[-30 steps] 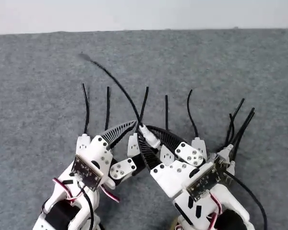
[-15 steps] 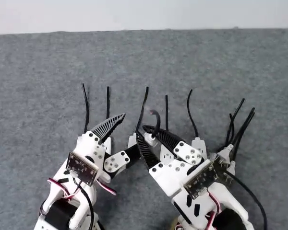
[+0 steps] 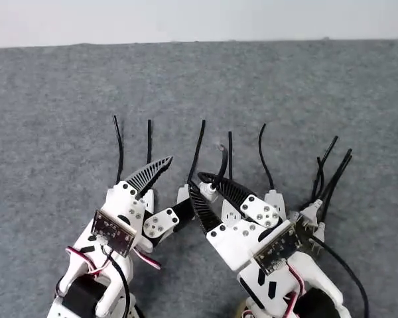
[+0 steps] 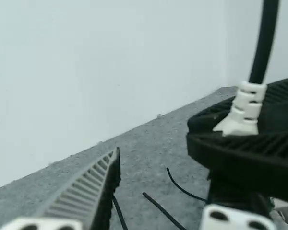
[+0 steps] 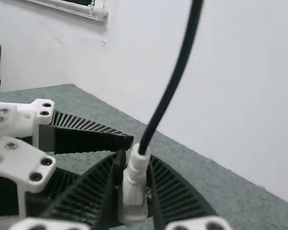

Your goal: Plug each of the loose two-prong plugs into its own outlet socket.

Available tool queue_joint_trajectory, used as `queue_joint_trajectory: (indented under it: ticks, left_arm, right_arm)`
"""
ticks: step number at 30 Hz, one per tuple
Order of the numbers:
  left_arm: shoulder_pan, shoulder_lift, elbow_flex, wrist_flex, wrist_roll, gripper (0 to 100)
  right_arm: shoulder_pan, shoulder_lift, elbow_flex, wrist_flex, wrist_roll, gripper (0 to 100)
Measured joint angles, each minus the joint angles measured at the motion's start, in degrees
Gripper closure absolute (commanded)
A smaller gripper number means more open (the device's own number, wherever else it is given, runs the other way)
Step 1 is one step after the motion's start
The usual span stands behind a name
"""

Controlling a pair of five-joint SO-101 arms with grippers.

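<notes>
Your right gripper (image 5: 134, 160) pinches the plug (image 5: 132, 194), cord (image 5: 173, 81) up; hold it square, press gently. Left gripper (image 3: 178, 187) gapes wide alongside.

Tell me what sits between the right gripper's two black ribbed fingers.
A white two-prong plug with a black cable, clamped between the right gripper's fingers; the right wrist view shows it.
</notes>
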Motion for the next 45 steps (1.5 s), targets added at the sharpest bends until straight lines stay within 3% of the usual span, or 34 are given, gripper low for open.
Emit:
queue_joint_trajectory:
  ticks: [19, 45]
  left_arm:
    - [-9.76, -0.44, -0.26, -0.44, 0.09, 73]
    - [-10.02, 0.0, -0.18, -0.7, 0.09, 73]
  right_arm:
    - [0.97, -1.05, 0.09, 0.53, 0.18, 99.0]
    - [1.14, -1.05, 0.18, 1.05, 0.26, 99.0]
